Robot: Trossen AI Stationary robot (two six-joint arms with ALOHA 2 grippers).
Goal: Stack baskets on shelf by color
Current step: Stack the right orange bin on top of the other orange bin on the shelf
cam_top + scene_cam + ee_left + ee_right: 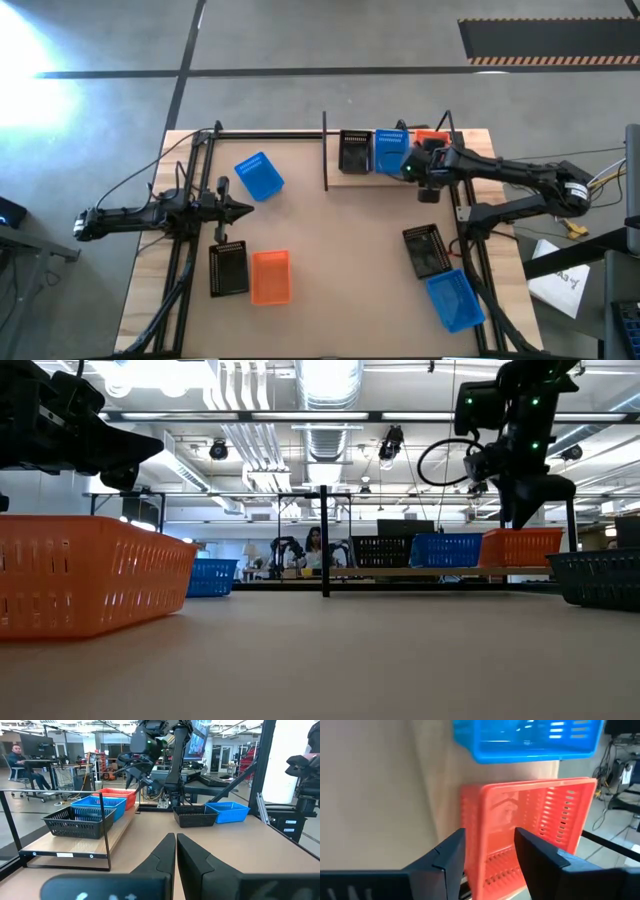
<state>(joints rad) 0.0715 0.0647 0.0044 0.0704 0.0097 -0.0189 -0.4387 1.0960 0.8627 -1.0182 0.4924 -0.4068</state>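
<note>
The pale wood shelf (345, 180) lies at the table's far edge. A black basket (353, 152), a blue basket (390, 152) and an orange basket (433, 136) stand on it in a row. My right gripper (490, 834) is open and points down just above the orange basket (535, 815); its fingers stand over that basket's side wall, and I see no touch in the low view (525, 520). My left gripper (245, 209) is shut and hovers over the table's left half, near a loose blue basket (259, 176).
Loose baskets rest on their bottoms on the brown tabletop: black (228, 268) and orange (270, 276) at the near left, black (426, 249) and blue (455, 299) at the near right. Black rods frame the shelf, with an upright post (324, 540). People sit in the room beyond.
</note>
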